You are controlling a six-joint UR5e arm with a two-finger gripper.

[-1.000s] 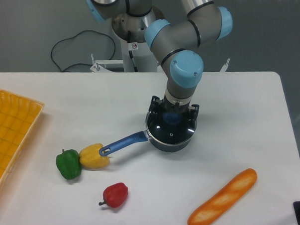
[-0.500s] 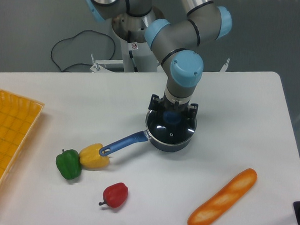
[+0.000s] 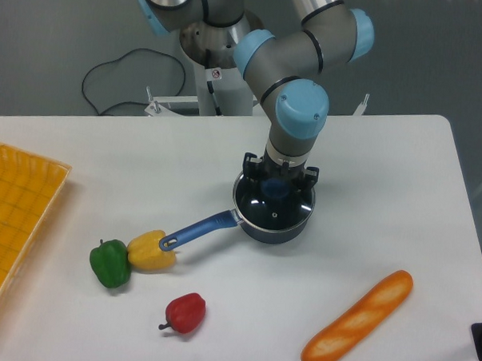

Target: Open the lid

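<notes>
A: What sits on the white tabletop [image 3: 385, 171]?
B: A yellow tray [image 3: 16, 211] at the left edge, a baguette [image 3: 356, 320], and a dark blue saucepan [image 3: 271, 222].
A: And the lid [image 3: 276, 211]?
B: On the saucepan, its blue knob [image 3: 274, 187] between the gripper [image 3: 275, 184] fingers. I cannot tell if they clamp it.
A: Smaller things?
B: Yellow [image 3: 151, 251], green [image 3: 110, 263] and red [image 3: 186, 312] peppers.

The arm [image 3: 299, 51] is built of smooth grey tubes with light blue round caps at the joints and black rings between segments. Its gripper [image 3: 276, 176] is black.
</notes>
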